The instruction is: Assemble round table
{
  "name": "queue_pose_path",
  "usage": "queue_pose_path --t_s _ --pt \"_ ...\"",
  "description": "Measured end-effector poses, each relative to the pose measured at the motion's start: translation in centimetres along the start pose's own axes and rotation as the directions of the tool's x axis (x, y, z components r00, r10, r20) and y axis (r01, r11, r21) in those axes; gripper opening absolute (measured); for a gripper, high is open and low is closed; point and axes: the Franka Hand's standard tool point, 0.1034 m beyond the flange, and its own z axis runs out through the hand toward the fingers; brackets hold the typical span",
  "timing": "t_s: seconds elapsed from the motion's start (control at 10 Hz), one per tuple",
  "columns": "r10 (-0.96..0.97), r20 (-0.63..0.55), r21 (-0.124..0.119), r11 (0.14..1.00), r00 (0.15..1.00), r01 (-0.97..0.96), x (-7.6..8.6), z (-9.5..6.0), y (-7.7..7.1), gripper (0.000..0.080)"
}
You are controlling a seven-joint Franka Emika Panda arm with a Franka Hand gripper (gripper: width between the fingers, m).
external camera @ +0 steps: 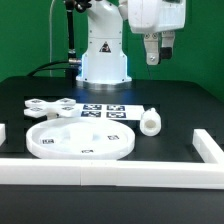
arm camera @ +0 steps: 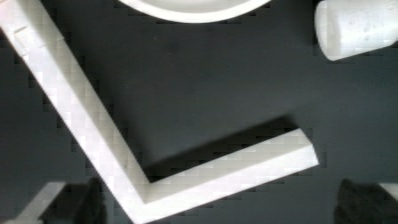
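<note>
The worktop (external camera: 175, 100) is looking like a smooth, matt black surface that is soaking up most of the light. The round disc (external camera: 80, 142) is showing as smooth white plastic with a soft, dull finish. The leg (external camera: 150, 122) and the lobed base (external camera: 50, 107) are looking the same. The border rails (external camera: 110, 172) are appearing white and matt, a little chalky in the wrist view. The marker board (external camera: 105, 112) is reading as flat, paper-like white with printed black tags. The arm's shell (external camera: 105, 50) is gleaming like glossy white plastic. The hand (external camera: 151, 60) is showing a white casing over pale, silver-grey fingers.
</note>
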Motion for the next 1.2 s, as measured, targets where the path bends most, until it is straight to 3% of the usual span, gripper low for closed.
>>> queue_pose_path --t_s 0.4,0.5,0.6,0.7,0.8,1.0,1.2 --pt "-0.002 0.002 0.001 1.000 1.000 0.002 0.0 0.1 0.0 0.0650" --pt "-0.069 -0.008 -0.019 0.997 0.998 0.069 -0.6 0.6 0.4 0.0650" --pt "-0.142 -0.014 -0.037 0.989 0.990 0.141 -3.7 3.0 0.5 0.0650" --pt "-0.186 -0.009 -0.020 0.982 0.983 0.186 -7.1 5.0 0.3 0.0650" --pt "-0.192 -0.005 -0.010 0.981 0.981 0.192 -9.2 5.7 0.7 0.0650" --pt "-0.231 -0.002 0.004 0.973 0.973 0.231 -12.1 7.4 1.4 0.0650" --pt "-0.218 0.002 0.002 0.976 0.976 0.218 -11.8 7.2 1.4 0.0650"
